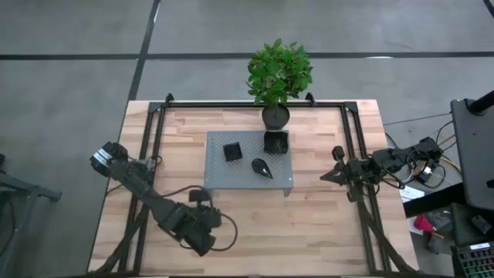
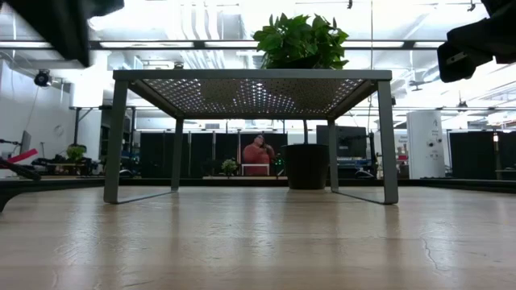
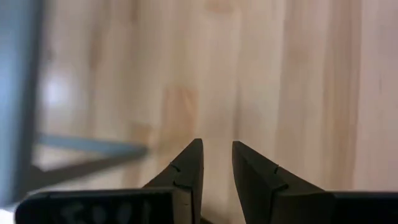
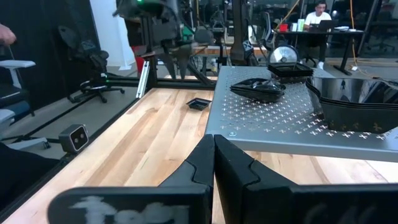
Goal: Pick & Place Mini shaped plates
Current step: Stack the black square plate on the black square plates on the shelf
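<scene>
The mini shaped plates lie in three black piles on the grey perforated platform (image 1: pixel 247 179): square ones (image 1: pixel 232 150) (image 4: pixel 290 71), teardrop ones (image 1: pixel 262 167) (image 4: pixel 257 89) and rounded-square ones (image 1: pixel 275 142) (image 4: pixel 349 99). One more small black plate (image 4: pixel 199 104) lies on the wood past the platform's left side. My left gripper (image 1: pixel 202 202) (image 3: pixel 217 149) hangs over bare wood near the platform's near-left leg, pointing down, fingers a little open and empty. My right gripper (image 1: pixel 324 176) (image 4: pixel 213 142) is shut and empty, level, right of the platform.
A green plant in a black pot (image 1: pixel 275 116) stands on the table at the platform's far edge. The platform stands on thin legs (image 2: pixel 115 141) with open space beneath. Black frame rails (image 1: pixel 150 147) run along the table's left and right sides. A person (image 2: pixel 260 155) sits far behind.
</scene>
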`<action>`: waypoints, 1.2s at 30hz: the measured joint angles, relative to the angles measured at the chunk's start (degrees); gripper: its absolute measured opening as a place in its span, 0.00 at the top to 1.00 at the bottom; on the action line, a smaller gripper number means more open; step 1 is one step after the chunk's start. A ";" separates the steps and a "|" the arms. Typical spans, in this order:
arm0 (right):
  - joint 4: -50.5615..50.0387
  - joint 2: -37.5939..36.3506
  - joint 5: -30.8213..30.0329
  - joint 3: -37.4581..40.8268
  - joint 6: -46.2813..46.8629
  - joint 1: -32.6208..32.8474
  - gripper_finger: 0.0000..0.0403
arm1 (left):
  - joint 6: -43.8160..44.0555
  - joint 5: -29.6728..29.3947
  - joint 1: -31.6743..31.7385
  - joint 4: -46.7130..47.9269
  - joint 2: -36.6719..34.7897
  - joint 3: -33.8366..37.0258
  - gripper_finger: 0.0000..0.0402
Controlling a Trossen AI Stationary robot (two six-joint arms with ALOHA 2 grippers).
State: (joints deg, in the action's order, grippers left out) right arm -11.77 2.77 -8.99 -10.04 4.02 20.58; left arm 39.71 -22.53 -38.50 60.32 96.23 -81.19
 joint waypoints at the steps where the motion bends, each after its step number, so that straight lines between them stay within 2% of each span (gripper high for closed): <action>1: 0.00 0.00 0.00 0.00 -0.01 0.02 0.98 | 0.94 1.28 -0.44 -0.02 0.00 0.80 0.80; 14: 0.00 0.00 0.00 0.00 0.02 0.01 0.98 | 11.47 12.81 -5.72 -0.32 0.00 10.40 0.80; 36: 0.00 0.00 0.00 0.00 -0.07 0.01 0.98 | 14.66 17.49 -7.82 -4.03 -0.04 20.69 0.80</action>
State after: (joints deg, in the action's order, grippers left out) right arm -11.77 2.76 -8.99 -10.04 3.95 20.59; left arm 54.37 -5.04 -46.33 56.28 96.18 -60.50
